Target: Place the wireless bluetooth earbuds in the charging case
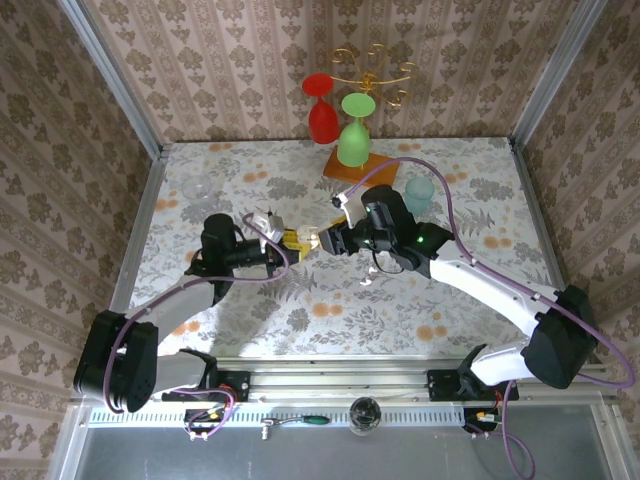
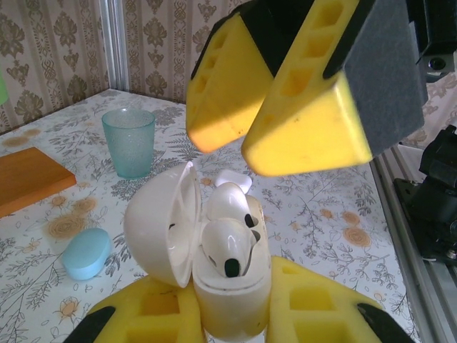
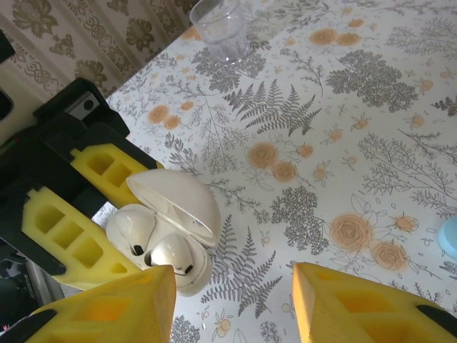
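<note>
My left gripper (image 2: 232, 309) is shut on the white charging case (image 2: 235, 304), gripping its lower body between the yellow pads. The lid (image 2: 161, 225) stands swung open to the left. Two white earbuds (image 2: 228, 246) sit side by side in the case's sockets, also seen from above in the right wrist view as earbuds (image 3: 170, 254) under the raised lid (image 3: 178, 204). My right gripper (image 3: 232, 300) hovers just above the case, open, with nothing between its fingers (image 2: 314, 121). In the top view the two grippers meet at mid-table, left gripper (image 1: 290, 242) and right gripper (image 1: 325, 240).
A light blue case (image 2: 87, 252) lies on the table, with a teal cup (image 2: 128, 141) behind it. A wooden board (image 1: 350, 165) carries red and green wine glasses at the back. A clear glass (image 3: 223, 28) stands at the far left. A small white piece (image 1: 368, 280) lies under the right arm.
</note>
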You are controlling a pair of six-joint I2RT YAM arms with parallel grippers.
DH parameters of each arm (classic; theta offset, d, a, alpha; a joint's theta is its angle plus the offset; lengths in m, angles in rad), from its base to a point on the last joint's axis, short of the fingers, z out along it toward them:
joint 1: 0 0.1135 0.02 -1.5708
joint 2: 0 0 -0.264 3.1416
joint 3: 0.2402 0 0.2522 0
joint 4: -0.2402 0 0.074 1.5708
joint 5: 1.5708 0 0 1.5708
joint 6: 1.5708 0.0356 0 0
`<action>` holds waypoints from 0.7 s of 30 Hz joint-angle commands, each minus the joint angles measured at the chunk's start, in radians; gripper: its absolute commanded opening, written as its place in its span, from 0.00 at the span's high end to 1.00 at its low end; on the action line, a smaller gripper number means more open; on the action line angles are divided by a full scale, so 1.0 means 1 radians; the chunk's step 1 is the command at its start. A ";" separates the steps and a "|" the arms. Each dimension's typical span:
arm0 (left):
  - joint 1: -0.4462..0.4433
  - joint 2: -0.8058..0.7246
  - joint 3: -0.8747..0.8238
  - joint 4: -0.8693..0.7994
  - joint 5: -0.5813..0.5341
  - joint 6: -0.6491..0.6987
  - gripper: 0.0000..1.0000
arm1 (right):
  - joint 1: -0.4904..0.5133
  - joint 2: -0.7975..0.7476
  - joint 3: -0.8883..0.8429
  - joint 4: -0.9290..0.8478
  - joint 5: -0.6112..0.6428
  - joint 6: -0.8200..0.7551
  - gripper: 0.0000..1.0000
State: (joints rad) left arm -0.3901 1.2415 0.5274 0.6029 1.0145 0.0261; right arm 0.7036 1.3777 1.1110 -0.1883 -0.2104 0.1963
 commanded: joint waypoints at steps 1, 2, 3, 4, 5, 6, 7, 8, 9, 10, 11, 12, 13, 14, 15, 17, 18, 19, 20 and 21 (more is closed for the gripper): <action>0.013 -0.019 -0.014 0.035 0.020 0.005 1.00 | -0.012 -0.014 0.004 0.037 -0.033 0.036 0.50; 0.014 -0.017 -0.016 0.035 0.013 0.020 1.00 | -0.022 -0.026 -0.009 0.063 -0.052 0.056 0.50; 0.014 -0.015 -0.021 0.032 0.000 0.048 1.00 | -0.033 -0.035 -0.017 0.085 -0.077 0.084 0.47; 0.011 -0.011 -0.024 0.024 -0.020 0.084 1.00 | -0.044 -0.039 -0.017 0.096 -0.103 0.113 0.45; 0.005 -0.011 -0.027 0.016 -0.048 0.116 1.00 | -0.052 -0.037 -0.007 0.090 -0.116 0.135 0.44; -0.006 -0.011 -0.030 0.003 -0.090 0.158 1.00 | -0.054 -0.031 0.011 0.073 -0.117 0.155 0.42; -0.017 -0.014 -0.030 -0.009 -0.130 0.202 1.00 | -0.055 -0.018 0.036 0.038 -0.108 0.169 0.41; -0.028 -0.016 -0.028 -0.024 -0.157 0.243 1.00 | -0.054 -0.003 0.062 0.001 -0.097 0.181 0.40; -0.042 -0.017 -0.029 -0.032 -0.187 0.285 1.00 | -0.055 0.021 0.098 -0.042 -0.091 0.191 0.38; -0.051 -0.019 -0.028 -0.037 -0.206 0.314 1.00 | -0.054 0.057 0.127 -0.077 -0.094 0.191 0.37; -0.056 -0.018 -0.025 -0.040 -0.219 0.332 1.00 | -0.055 0.080 0.151 -0.106 -0.092 0.192 0.36; -0.060 -0.016 -0.021 -0.043 -0.228 0.346 1.00 | -0.055 0.108 0.177 -0.147 -0.082 0.193 0.36; -0.059 -0.014 -0.015 -0.052 -0.233 0.356 1.00 | -0.055 0.136 0.210 -0.182 -0.074 0.190 0.35; -0.059 -0.013 -0.008 -0.065 -0.235 0.366 1.00 | -0.055 0.156 0.231 -0.203 -0.073 0.192 0.35; -0.059 -0.013 -0.001 -0.082 -0.241 0.378 1.00 | -0.054 0.179 0.251 -0.222 -0.079 0.190 0.35; -0.092 -0.015 0.006 -0.104 -0.253 0.396 1.00 | -0.054 0.215 0.287 -0.260 -0.092 0.196 0.34; -0.093 -0.017 0.008 -0.111 -0.255 0.400 1.00 | -0.053 0.232 0.301 -0.278 -0.097 0.195 0.34; -0.093 -0.019 0.007 -0.112 -0.258 0.399 1.00 | -0.052 0.245 0.312 -0.297 -0.100 0.193 0.34; -0.094 -0.022 0.005 -0.112 -0.259 0.397 1.00 | -0.052 0.254 0.319 -0.311 -0.106 0.191 0.34; -0.093 -0.023 0.003 -0.112 -0.260 0.392 1.00 | -0.050 0.260 0.324 -0.326 -0.112 0.186 0.34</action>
State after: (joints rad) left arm -0.4786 1.2415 0.5102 0.5117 0.7723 0.3721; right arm 0.6479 1.6199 1.3964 -0.4049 -0.2932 0.3721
